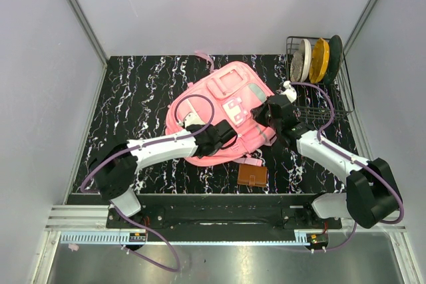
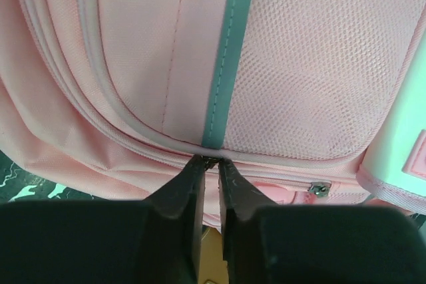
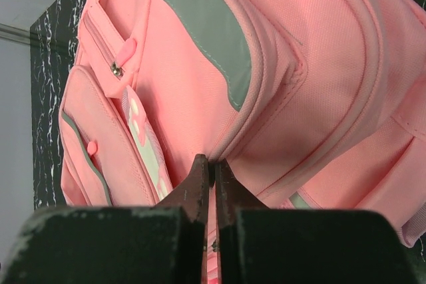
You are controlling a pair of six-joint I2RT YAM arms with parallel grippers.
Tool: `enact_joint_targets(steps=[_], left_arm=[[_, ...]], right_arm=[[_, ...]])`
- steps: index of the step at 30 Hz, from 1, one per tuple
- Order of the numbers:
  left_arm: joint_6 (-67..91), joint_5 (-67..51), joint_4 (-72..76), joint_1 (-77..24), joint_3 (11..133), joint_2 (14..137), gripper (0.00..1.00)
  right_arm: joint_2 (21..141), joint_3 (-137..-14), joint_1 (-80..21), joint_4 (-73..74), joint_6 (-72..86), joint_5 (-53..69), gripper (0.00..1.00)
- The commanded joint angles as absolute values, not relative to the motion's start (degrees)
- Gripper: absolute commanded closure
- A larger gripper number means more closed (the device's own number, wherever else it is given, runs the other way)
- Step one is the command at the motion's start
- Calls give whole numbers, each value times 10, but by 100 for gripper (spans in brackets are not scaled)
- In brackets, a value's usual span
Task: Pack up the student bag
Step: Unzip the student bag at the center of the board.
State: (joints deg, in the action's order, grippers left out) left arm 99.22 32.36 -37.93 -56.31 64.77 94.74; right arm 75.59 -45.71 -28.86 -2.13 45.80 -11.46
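Left wrist: student bag (image 2: 166, 44) against gripper (image 2: 210, 162)

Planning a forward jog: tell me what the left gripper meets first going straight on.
The pink backpack, at once: the left gripper seems to have its tips against the piped seam under the mint stripe.

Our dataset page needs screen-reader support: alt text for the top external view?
A large soft pink fabric backpack lies on a black marbled table, the left arm and right arm reaching onto it. A brown wallet lies nearby.

Pink student bag (image 1: 226, 108), front pockets up, mint-trimmed pocket, lying flat mid-table, angled diagonally
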Motion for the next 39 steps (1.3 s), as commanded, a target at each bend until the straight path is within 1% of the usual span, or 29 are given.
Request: enact_joint_targets(steps=[1,2,5,7,9,11,14,15,18,19,21,25,28,30,31,35,39], left_arm=[[995,375,-392,-548,642,951,87],[995,375,-393,-548,640,949,80],[992,379,-397,-548,637,947,55],[989,381,-401,-548,638,947,48],[988,386,-402,-548,638,946,43],[989,391,-401,-548,638,946,42],[979,395,-391,-548,647,952,47],[976,394,-388,-548,649,954,53],[969,393,-384,-548,660,966,59],[968,393,-384,-548,664,970,63],[969,394,-384,-548,664,972,65],[967,397,-376,-548,656,970,73],[955,398,-369,-548,656,970,84],[943,396,-367,-548,658,970,95],[940,396,-366,-548,657,968,99],[915,400,-360,-548,647,955,100],[837,408,-344,-548,613,921,100]], right_arm=[[718,-468,-293,-54,430,-124,100],[719,-469,-293,-54,432,-124,100],[722,-472,-293,-54,430,-120,100],[723,-473,-293,-54,432,-119,100],[722,-472,-293,-54,432,-118,100],[723,-474,-293,-54,432,-117,100],[724,-475,-293,-54,432,-115,100],[723,-474,-294,-53,432,-115,100],[722,-475,-294,-51,430,-115,100],[721,-474,-294,-51,429,-115,100],[718,-473,-294,-50,428,-115,100],[716,-471,-294,-49,427,-115,100],[716,-469,-294,-51,429,-115,100],[717,-469,-294,-50,430,-117,100],[718,-469,-294,-50,430,-119,100],[723,-475,-294,-47,431,-121,100],[742,-492,-294,-36,411,-119,100]])
